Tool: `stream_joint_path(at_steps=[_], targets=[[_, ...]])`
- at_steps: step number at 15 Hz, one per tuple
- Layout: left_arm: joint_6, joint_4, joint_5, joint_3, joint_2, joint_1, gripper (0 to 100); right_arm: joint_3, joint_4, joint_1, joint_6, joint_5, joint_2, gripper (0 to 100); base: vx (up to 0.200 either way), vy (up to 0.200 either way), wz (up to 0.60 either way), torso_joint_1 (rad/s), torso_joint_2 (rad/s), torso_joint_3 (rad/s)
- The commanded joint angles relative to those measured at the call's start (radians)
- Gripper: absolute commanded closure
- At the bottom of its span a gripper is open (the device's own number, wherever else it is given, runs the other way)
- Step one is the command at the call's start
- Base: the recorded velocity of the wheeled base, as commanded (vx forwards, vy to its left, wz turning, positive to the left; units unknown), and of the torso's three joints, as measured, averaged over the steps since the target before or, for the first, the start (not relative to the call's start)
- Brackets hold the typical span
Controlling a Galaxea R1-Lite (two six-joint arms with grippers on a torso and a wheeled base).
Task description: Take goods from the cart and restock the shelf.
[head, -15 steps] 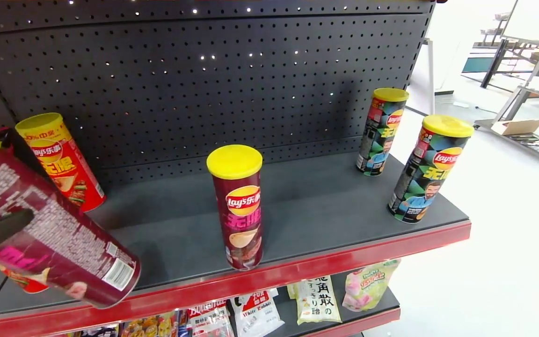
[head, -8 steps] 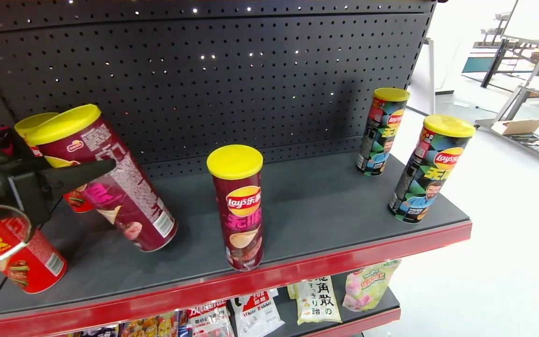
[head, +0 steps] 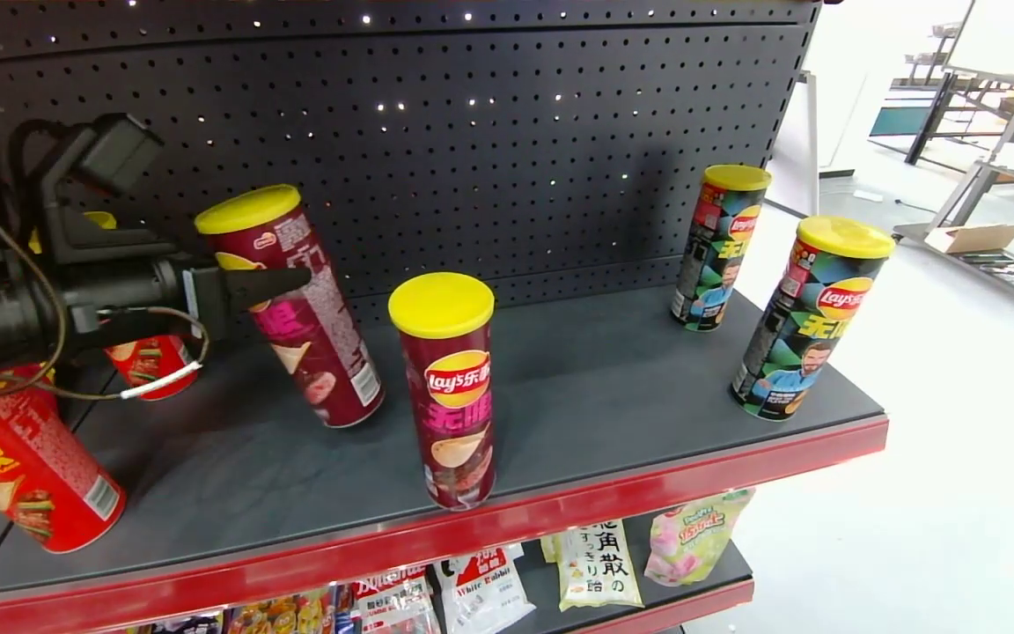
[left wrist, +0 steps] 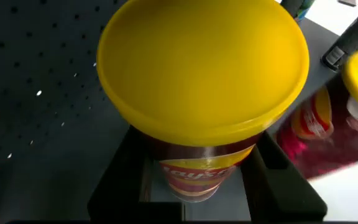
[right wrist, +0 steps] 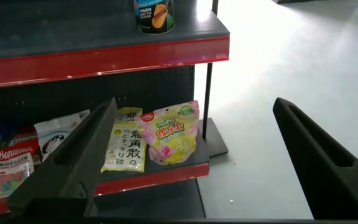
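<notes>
Since the earlier frame, the left end effector (head: 282, 283) has carried the held maroon can (head: 296, 308) from the front-left edge inward over the shelf (head: 577, 387). Its fingers are clamped on the can's upper body.

Nearest, the right end effector (right wrist: 193, 104) is empty, fingers apart, facing the snack bags (right wrist: 169, 132). The upright maroon can (head: 456, 396) stands at the front lip. The held can sits behind it and to its left, tilted. You cannot tell whether its base touches the shelf. Judge placement nearly complete; level the can before release.
</notes>
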Motion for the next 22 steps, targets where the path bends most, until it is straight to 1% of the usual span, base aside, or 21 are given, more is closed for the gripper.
stream_joint_path(at_steps=[1,3,5,6,9,11,13,17,19,22], targets=[[0.006,-0.005,0.017,-0.096,0.148,-0.065,100,-0.002,0.0,0.0,-0.001,0.0,0.0,0,0.0,0.0,0.0,0.0,0.0,0.0],[0.006,-0.064,0.066,-0.145,0.239,-0.106,100,0.0,0.0,0.0,-0.001,0.0,0.0,0,0.0,0.0,0.0,0.0,0.0,0.0],[0.008,-0.122,0.097,-0.195,0.318,-0.114,100,0.0,0.0,0.0,-0.001,0.0,0.0,0,0.0,0.0,0.0,0.0,0.0,0.0],[0.008,-0.134,0.104,-0.22,0.347,-0.117,100,0.0,0.0,0.0,-0.001,0.0,0.0,0,0.0,0.0,0.0,0.0,0.0,0.0],[0.006,-0.148,0.113,-0.283,0.407,-0.143,100,0.0,0.0,0.0,-0.001,0.0,0.0,0,0.0,0.0,0.0,0.0,0.0,0.0],[0.008,-0.149,0.12,-0.292,0.427,-0.154,100,0.0,0.0,0.0,-0.001,0.0,0.0,0,0.0,0.0,0.0,0.0,0.0,0.0],[0.006,-0.149,0.147,-0.297,0.438,-0.169,100,-0.002,0.0,0.0,-0.001,0.0,0.0,0,0.0,0.0,0.0,0.0,0.0,0.0],[0.006,-0.151,0.153,-0.34,0.458,-0.188,100,-0.002,0.0,0.0,-0.001,0.0,0.0,0,0.0,0.0,0.0,0.0,0.0,0.0],[0.006,-0.152,0.161,-0.361,0.472,-0.189,100,0.0,0.0,0.0,-0.001,0.0,0.0,0,0.0,0.0,0.0,0.0,0.0,0.0],[0.011,-0.152,0.164,-0.364,0.473,-0.189,100,0.0,0.0,0.0,-0.001,0.0,0.0,0,0.0,0.0,0.0,0.0,0.0,0.0]])
